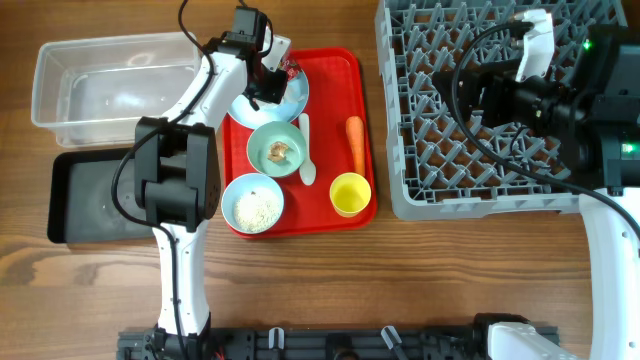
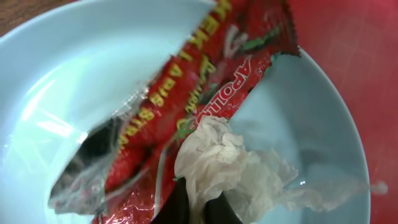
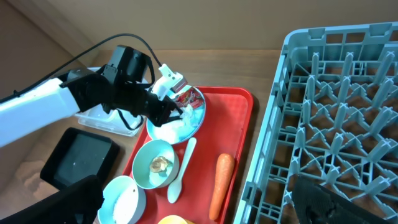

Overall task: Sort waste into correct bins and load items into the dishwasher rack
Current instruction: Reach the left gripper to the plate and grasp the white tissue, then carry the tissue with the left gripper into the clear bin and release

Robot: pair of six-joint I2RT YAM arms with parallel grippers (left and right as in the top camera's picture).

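Note:
My left gripper (image 2: pixel 199 211) is shut on the crumpled white tissue (image 2: pixel 217 162), pinching it between both dark fingers low over the pale-blue plate (image 1: pixel 292 97). A red printed wrapper (image 2: pixel 205 93) lies on that plate beside and under the tissue. On the red tray, one bowl (image 1: pixel 273 148) holds a brown food lump and another bowl (image 1: pixel 253 203) holds rice. The white spoon (image 1: pixel 306 150), orange carrot (image 1: pixel 355 143) and yellow cup (image 1: pixel 350 193) lie there too. My right gripper (image 3: pixel 198 186) hangs open and empty over the grey dishwasher rack (image 1: pixel 490 150).
The clear tub (image 1: pixel 110 85) stands at the back left with the black tray (image 1: pixel 95 200) in front of it, both left of the red serving tray (image 1: pixel 340 215). The left arm reaches across the tray's left side.

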